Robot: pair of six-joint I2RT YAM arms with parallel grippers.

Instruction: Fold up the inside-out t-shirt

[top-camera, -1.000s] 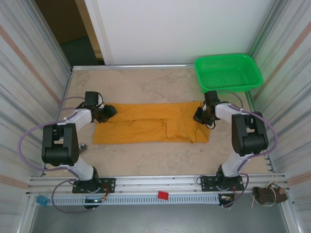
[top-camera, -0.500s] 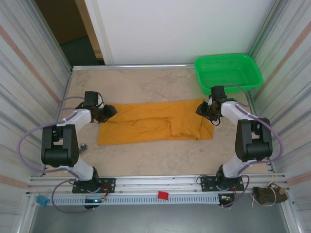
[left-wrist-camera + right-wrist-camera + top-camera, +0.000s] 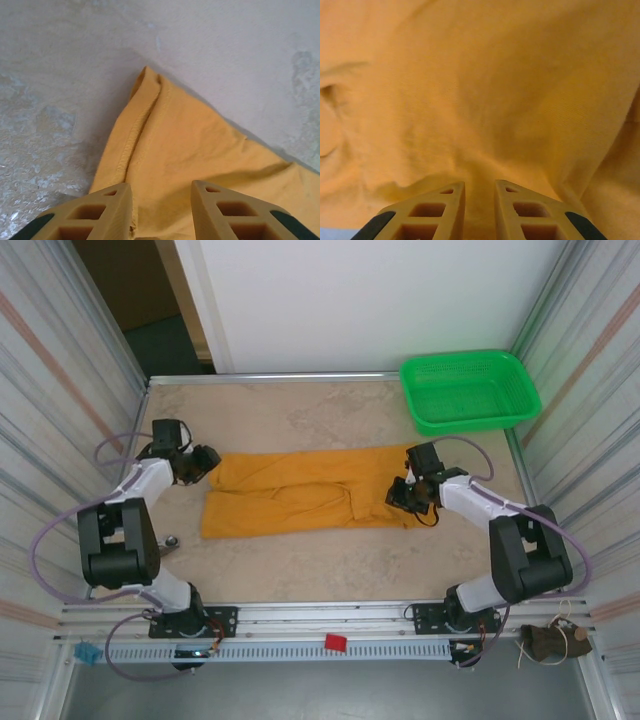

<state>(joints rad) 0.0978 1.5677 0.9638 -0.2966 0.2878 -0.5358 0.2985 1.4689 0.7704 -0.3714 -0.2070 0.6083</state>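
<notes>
on the left we see the left gripper (image 3: 203,460) low at the far left corner of the inside-out t-shirt (image 3: 300,490), its arm bent in from the table's left edge. in the left wrist view its fingers (image 3: 105,210) stand apart with the mustard cloth under and between them. a stitched seam runs from the shirt's pointed corner (image 3: 145,75) back along the inner side of the left-hand finger. we cannot tell whether any cloth is actually nipped there or whether the fingers merely rest over it.

across the middle, the shirt lies on the pale stone-patterned table (image 3: 300,410) as a long, roughly flat band running left to right. a raised fold runs along its length and a crease sits right of centre. the side that faces up is plain orange.

further right, the right gripper (image 3: 400,492) sits down on the shirt's right end, just inside its edge. in the right wrist view its fingers (image 3: 440,210) are drawn nearly together, and a ridge of cloth rises into the narrow gap between them with wrinkles spreading out from it, so we read it as closing over the shirt, not yet pinching it.

at the far right corner stands a green basket (image 3: 470,390), apart from the shirt.
</notes>
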